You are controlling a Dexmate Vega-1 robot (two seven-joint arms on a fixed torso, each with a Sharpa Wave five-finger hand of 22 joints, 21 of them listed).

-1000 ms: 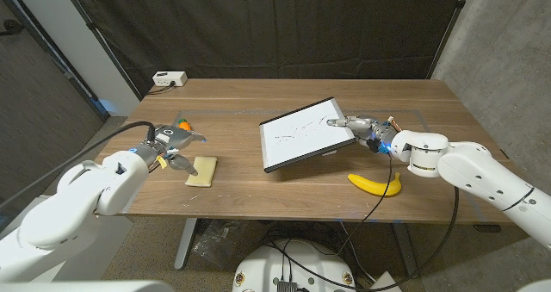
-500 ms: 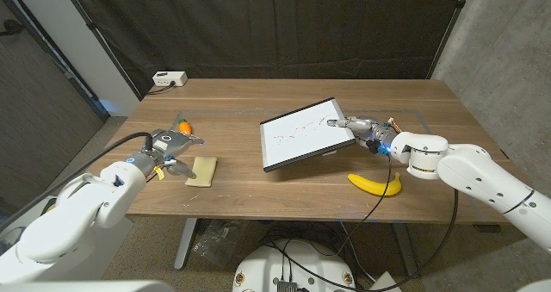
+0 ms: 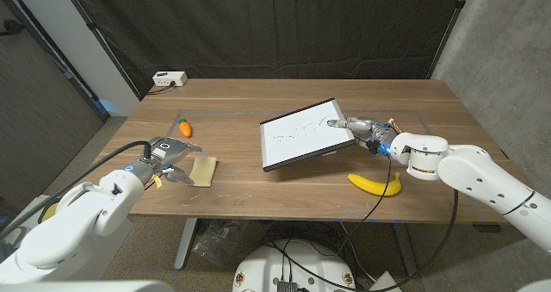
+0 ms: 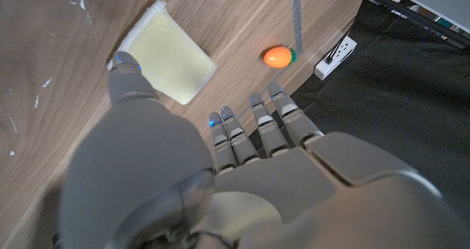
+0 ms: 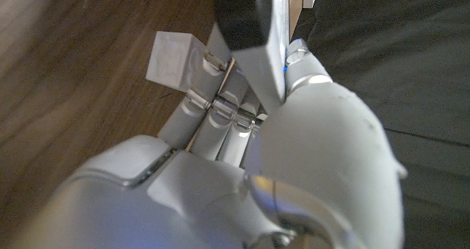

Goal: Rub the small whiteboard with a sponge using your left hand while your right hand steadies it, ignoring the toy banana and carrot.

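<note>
The whiteboard (image 3: 299, 135) sat tilted near the middle of the worktop (image 3: 258, 98), its near edge down and its far-right corner raised. We saw faint marks on its white face. The right robot hand (image 3: 357, 126) gripped the middle of the board's right side. In the right wrist view the board's pale grey side edge was pinched between its thumb and fingers (image 5: 213, 102), so steadying was in place.

The sponge (image 3: 203, 170) lay flat on the worktop, well to the left of the board, not yet picked up. The left robot hand (image 3: 170, 158) was just beside it, fingers spread and holding nothing; the thumb tip (image 4: 123, 64) reached the sponge's corner, though we could not tell if it touched.

We judged the step in hand to be the grasp of the sponge. To do it well:
- Close the fingers across the sponge's short sides, leaving one broad face free for rubbing.
- Lift clear before travelling towards the board.
- Keep away from the carrot (image 3: 184, 127), which lay near, beyond the hand.
- Hold the right-hand grip unchanged; the tilted board could slide under rubbing pressure.

The banana (image 3: 375, 185) lay close to the right forearm, on the near side, and needed no action.

The head view gave the whole layout and the gap between sponge and board. The left wrist view added the thumb's closeness to the sponge (image 4: 170, 59), plus the carrot (image 4: 277, 56) and a white power strip (image 4: 335, 54) beyond.
</note>
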